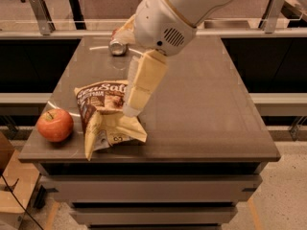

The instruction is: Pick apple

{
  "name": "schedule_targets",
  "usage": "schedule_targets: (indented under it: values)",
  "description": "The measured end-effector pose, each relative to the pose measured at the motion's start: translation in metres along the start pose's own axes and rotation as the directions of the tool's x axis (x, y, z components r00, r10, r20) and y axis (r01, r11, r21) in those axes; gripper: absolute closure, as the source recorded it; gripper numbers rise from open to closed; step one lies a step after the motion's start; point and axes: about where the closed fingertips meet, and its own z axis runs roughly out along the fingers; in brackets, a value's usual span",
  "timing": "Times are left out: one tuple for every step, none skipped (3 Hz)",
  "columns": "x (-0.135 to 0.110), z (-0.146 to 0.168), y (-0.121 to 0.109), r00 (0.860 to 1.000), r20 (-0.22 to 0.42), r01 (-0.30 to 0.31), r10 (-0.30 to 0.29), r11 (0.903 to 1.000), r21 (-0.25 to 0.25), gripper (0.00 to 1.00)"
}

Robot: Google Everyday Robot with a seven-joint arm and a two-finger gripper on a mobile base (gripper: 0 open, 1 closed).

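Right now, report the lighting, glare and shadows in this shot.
Camera view: warm, fairly even light on the table; a pale glare streak lies beside the soda can; the apple throws a soft shadow at its base; the hand hangs over the right part of the chip bag, and the arm above it blocks part of the can.

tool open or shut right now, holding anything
tool: open; it hangs by the bag, away from the apple, which sits on the table.

White rounded arm shell point(187, 4) w/ vent grille point(173, 37); cream blocky end effector point(130, 110) over chip bag point(101, 99).
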Motion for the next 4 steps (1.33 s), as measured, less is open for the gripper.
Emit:
schedule_targets:
  values:
    - [-0.028, 0.043, -0.007, 0.998, 0.047, 0.055, -0.052, 0.996, -0.071, 0.0]
    - [-0.048, 0.082, -0.012, 0.993, 0.083, 0.095, -0.084, 0.9858, -0.138, 0.0]
    - [-0.064, 0.114, -0.012, 0.988, 0.118, 0.121, -0.099, 0.973, -0.196, 0.0]
    - [-0.073, 0.142, -0.011, 0.985, 0.142, 0.134, -0.102, 0.9612, -0.241, 0.0]
